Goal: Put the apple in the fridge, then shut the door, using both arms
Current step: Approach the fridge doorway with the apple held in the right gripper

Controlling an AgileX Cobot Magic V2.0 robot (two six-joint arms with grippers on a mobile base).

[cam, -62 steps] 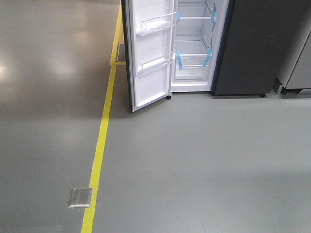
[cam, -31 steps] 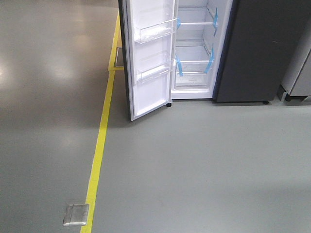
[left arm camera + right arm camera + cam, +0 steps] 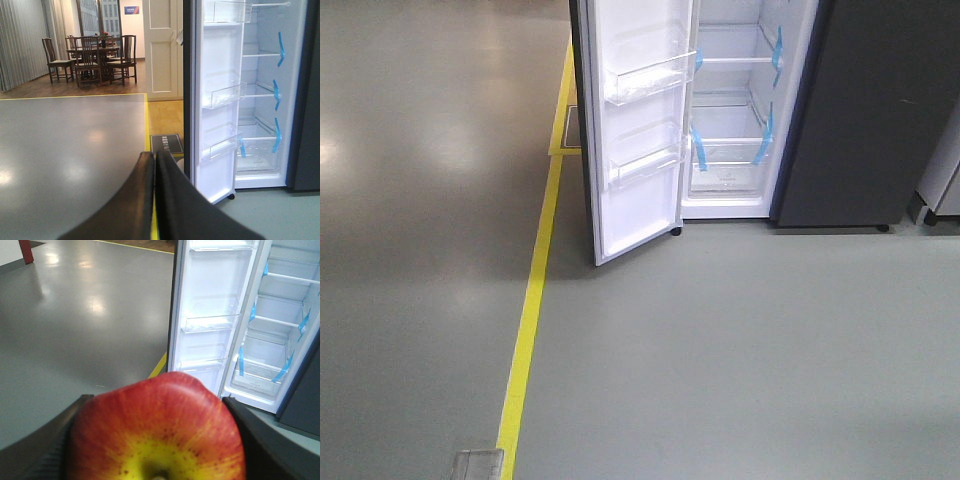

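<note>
apple tight in right pincer, left pincer closed empty, door wide beyond open floor

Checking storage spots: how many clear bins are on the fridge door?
3, stacked on the open door: top bin, middle bin, bottom bin. More above the frame may be hidden.

The apple, red with a yellow top, sat gripped in the right gripper. The fridge stood upright, white inside, its door swung wide open.
</note>
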